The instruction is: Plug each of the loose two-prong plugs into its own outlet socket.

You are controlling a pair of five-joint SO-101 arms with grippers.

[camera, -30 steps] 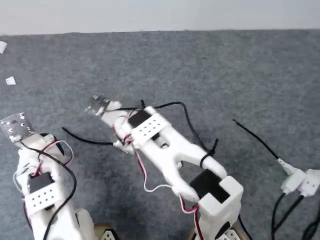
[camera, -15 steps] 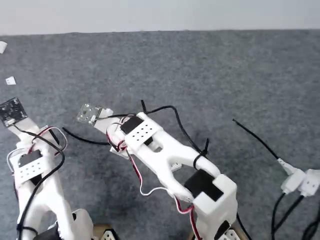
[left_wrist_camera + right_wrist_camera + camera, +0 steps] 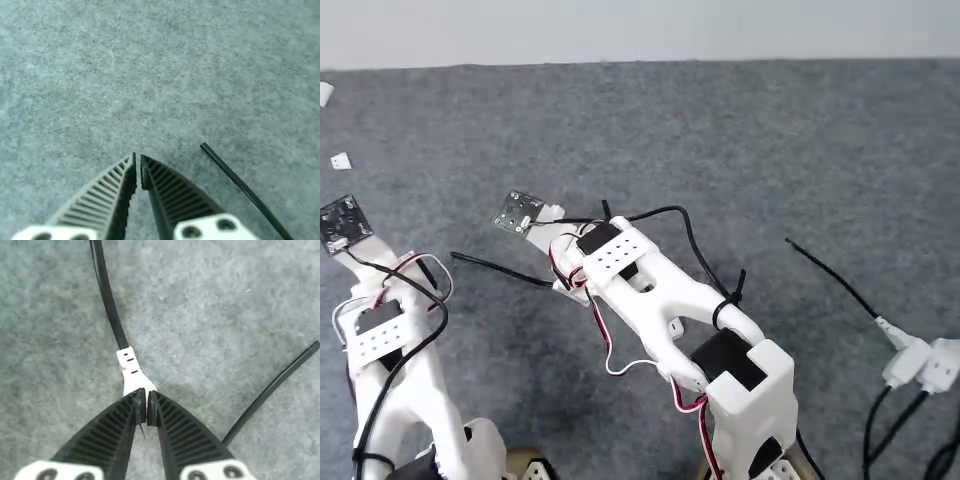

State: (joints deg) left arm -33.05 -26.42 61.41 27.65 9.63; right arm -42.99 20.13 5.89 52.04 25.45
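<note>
At the left side of the table [image 3: 740, 140], the left arm [image 3: 390, 345] swung a little toward the left edge within the last second, and for the last half second it has not moved. From above, the body of the arm covers its fingers, but its wrist view looks straight at them. The left gripper [image 3: 138, 162] hangs over the bare grey surface. Its fingers are almost closed, with only a thin slit between them, and they hold nothing. Just beside it lies the free end of a black cable [image 3: 235, 177].

In the middle, the right arm [image 3: 655, 290] dipped toward the near left and then came back. The cable between the two arms [image 3: 505, 272] shifted slightly with it, but the arm is not pulling on it. The right wrist view explains why. The fingers of the right gripper [image 3: 145, 401] are almost closed on nothing, above the wide, pronged end of a white plug [image 3: 128, 365], low over the surface, left of the table's middle. Its black lead runs away from the gripper. No plug therefore seems to be in hand yet, and none is carried to a socket.

The high view adds the likely goal. Two white connectors [image 3: 920, 362] lie touching at the right edge, well apart from the plug under the right gripper. A thin loose cable [image 3: 830, 280] lies between them and the right arm. I cannot tell whether a socket there is free.
</note>
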